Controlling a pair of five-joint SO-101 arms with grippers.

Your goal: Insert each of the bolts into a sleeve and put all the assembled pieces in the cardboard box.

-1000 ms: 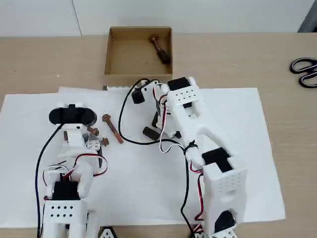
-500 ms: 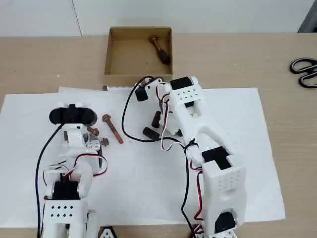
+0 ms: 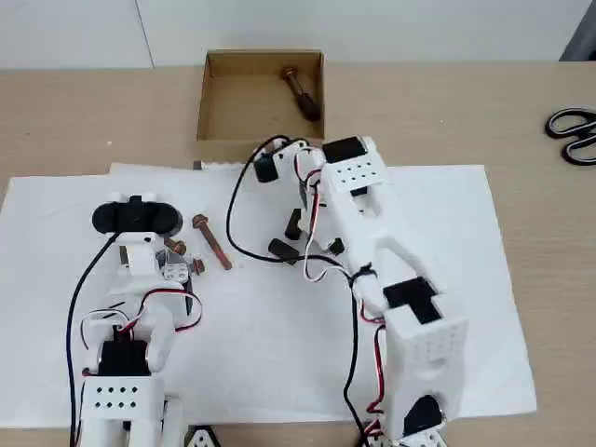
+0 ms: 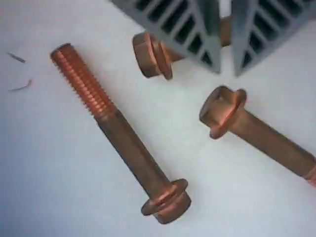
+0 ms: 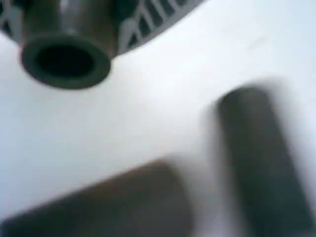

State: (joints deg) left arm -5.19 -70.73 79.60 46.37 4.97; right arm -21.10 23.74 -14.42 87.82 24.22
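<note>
A large white paper sheet (image 3: 521,242) lay flat on the light wooden surface (image 3: 93,112). Black-handled scissors (image 3: 570,136) rested on bare wood, just beyond the sheet's right edge.

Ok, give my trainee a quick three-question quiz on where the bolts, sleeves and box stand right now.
1. True or false: the cardboard box is empty.
2. How many bolts appear in the left wrist view?
3. The right pincer grips: A a bolt, B a sleeve, C scissors.
Key: 1 false, one assembled piece lies in it; 2 three; 3 B.
</note>
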